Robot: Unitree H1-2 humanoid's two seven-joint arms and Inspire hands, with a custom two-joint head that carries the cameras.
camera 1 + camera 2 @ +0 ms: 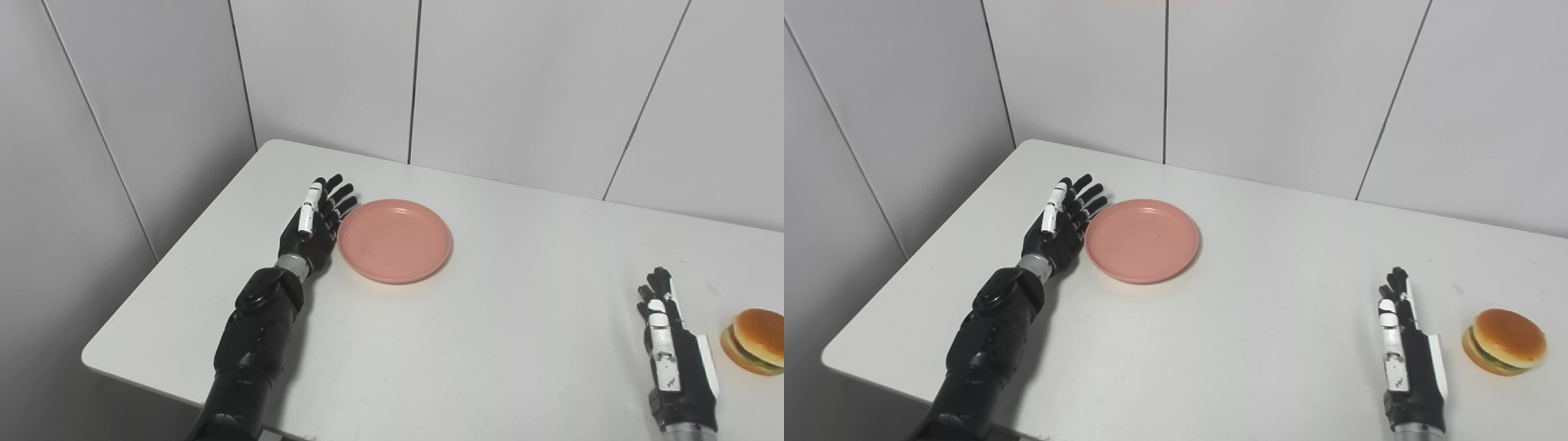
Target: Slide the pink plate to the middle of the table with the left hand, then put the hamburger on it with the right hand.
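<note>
A round pink plate (394, 240) lies on the white table (490, 343), left of its middle. My left hand (313, 222) stands edge-on right beside the plate's left rim, fingers straight and apart, open and holding nothing; whether it touches the rim I cannot tell. A hamburger (1505, 341) with a tan bun rests near the table's right side. Just left of the hamburger my right hand (1405, 352) rests edge-on, fingers extended, open and empty, a small gap between it and the bun.
Grey panelled walls (520, 79) close in behind the table and on its left. The table's rounded front-left corner (92, 358) and left edge lie near my left arm.
</note>
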